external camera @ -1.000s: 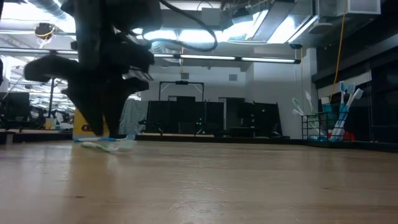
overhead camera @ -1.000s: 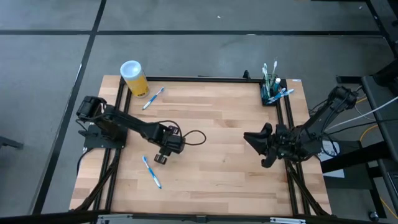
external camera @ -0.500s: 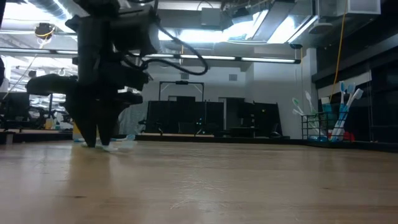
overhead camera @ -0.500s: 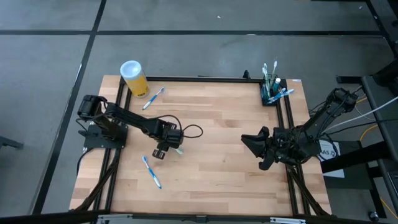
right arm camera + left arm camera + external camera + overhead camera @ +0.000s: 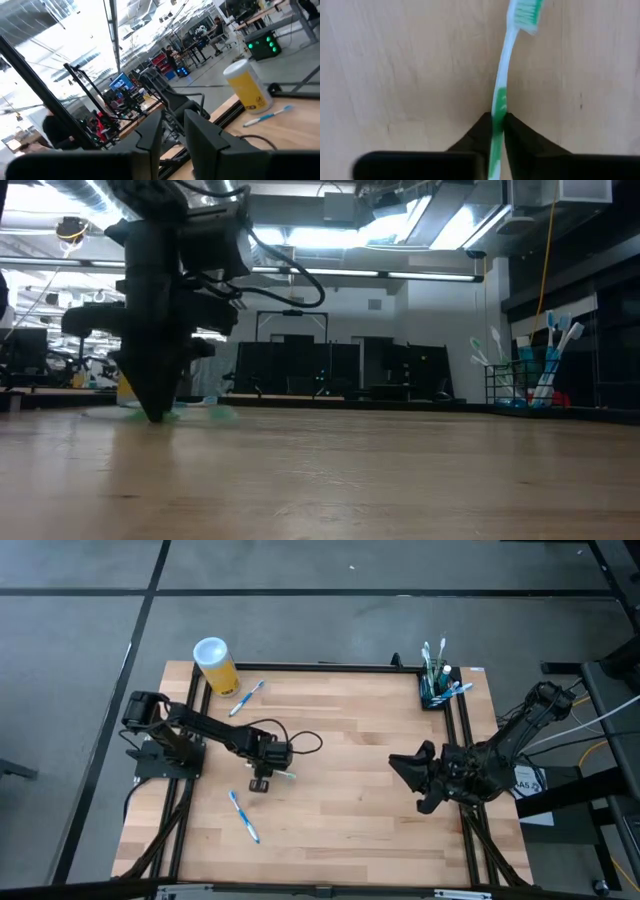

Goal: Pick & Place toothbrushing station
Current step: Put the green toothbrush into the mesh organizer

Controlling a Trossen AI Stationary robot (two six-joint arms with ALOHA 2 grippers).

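Observation:
A green and white toothbrush (image 5: 503, 70) lies on the wooden table left of centre (image 5: 283, 776). My left gripper (image 5: 262, 782) stands over it, pointing down, and is shut on it. The toothbrushing station (image 5: 435, 690), a small black holder with several toothbrushes standing in it, sits at the table's far right corner and also shows in the low view (image 5: 525, 370). My right gripper (image 5: 412, 783) waits open and empty above the table's right part, well to the near side of the station. My left gripper pinches the toothbrush's handle at its green middle part (image 5: 499, 102) between its two fingers. The fingers come from above, pointing down, and lie across the handle. The toothbrush lies about level at the table top, its bristle head (image 5: 525, 12) sticking out beyond the fingers.
A yellow cup with a white lid (image 5: 215, 664) stands at the far left corner. One blue toothbrush (image 5: 246, 697) lies near it, another (image 5: 243, 816) lies near the left front. A black cable loops (image 5: 300, 745) beside the left gripper. Bare wood lies in the table's middle.
My left gripper has gone down to the table top and a little toward the far edge, turning as it went. The green toothbrush's head now shows to the right of the gripper.

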